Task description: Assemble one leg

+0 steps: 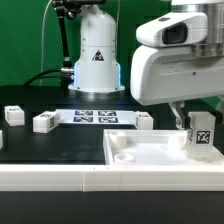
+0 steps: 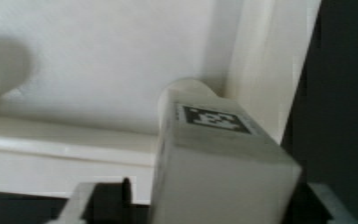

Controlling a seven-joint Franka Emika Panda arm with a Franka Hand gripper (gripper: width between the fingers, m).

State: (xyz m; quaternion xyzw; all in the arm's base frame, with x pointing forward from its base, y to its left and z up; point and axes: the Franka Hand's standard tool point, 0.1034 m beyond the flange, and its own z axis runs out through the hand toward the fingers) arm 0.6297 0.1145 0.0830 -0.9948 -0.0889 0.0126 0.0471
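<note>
The white arm (image 1: 175, 60) fills the upper part of the exterior view's right. It reaches down to the near right corner of a large flat white panel (image 1: 150, 150) with a raised rim. The panel lies on the black table (image 1: 40, 145) in the lower right of that view. A white column with a warning triangle (image 1: 97, 55) stands at the back, in the upper middle. In front of it the marker board (image 1: 97, 117) lies flat on the table.

The gripper (image 1: 196, 122) hangs over the panel's right end, around the leg (image 1: 201, 133). The leg stands upright on the panel against the rim, its square marker facing the camera. In the wrist view the leg (image 2: 229, 150) sits in the corner where two rims of the panel (image 2: 105, 60) meet. One dark finger (image 2: 105, 200) shows just beside it across a thin dark gap. The jaws do not grip the leg yet.

Four loose posts of the same kind lie on the table. Three are at the exterior view's left (image 1: 12, 115) (image 1: 43, 122). One lies just behind the panel's far rim (image 1: 145, 121).
</note>
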